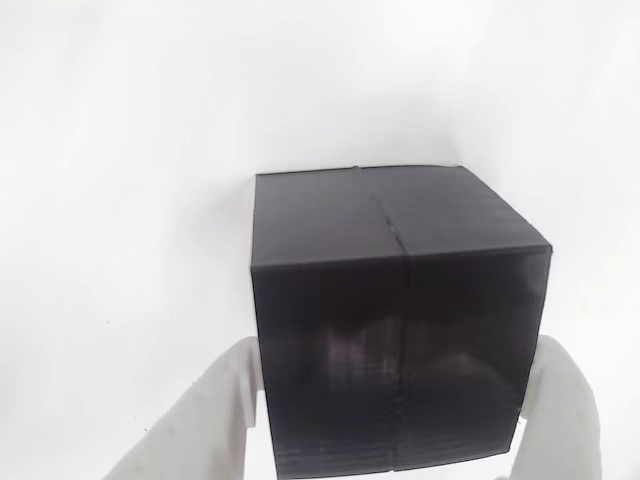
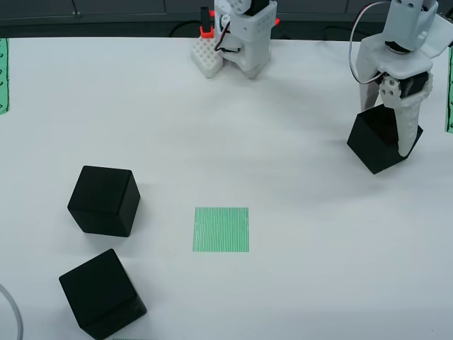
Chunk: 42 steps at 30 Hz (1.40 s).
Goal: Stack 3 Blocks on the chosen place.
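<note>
A matte black plastic cube (image 2: 382, 139) with fine printed layer lines is gripped between the white fingers (image 1: 205, 415) of the white two-finger gripper (image 2: 388, 142), at the right of the overhead view and well apart from the flat square patch of green-and-white stripes (image 2: 221, 229). The jaws are closed against two opposite faces of the cube, as is shown in the gripper view, where a white finger is seen at each lower side of the block. Whether the cube is lifted or resting on the white table (image 2: 297, 212) cannot be told.

Two further matte black cubes, one (image 2: 104, 200) at the left of the overhead view and one (image 2: 102, 294) near the lower left corner, are left on the table; the striped patch is bare, so no block is placed yet.

The grip appears to be taken low on the cube, so tilting or slipping could be caused during the carry. The cube is seen turned relative to the patch, so a skewed placement could result, and the later blocks could be left on an offset base. A topple could then be caused as the stack grows.
</note>
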{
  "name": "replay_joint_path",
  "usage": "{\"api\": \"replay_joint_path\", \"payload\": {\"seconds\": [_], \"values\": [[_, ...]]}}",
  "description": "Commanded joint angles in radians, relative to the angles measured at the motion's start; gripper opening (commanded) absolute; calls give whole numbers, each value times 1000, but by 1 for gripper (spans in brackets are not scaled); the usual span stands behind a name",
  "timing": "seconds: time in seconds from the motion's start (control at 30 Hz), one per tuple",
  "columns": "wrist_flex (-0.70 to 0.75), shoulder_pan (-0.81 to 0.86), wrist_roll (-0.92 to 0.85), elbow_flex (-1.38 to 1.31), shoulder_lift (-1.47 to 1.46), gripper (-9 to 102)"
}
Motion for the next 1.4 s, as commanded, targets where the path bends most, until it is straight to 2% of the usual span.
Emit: {"api": "replay_joint_path", "payload": {"seconds": [0.0,0.33,0.67,0.9,1.1,1.37], "values": [[-3,0,8,-32,-3,22],[-25,72,8,60,140,22],[-57,334,-15,124,272,22],[-86,537,-63,14,183,22],[-83,716,-190,-61,103,22],[-38,844,-316,-117,15,22]]}}
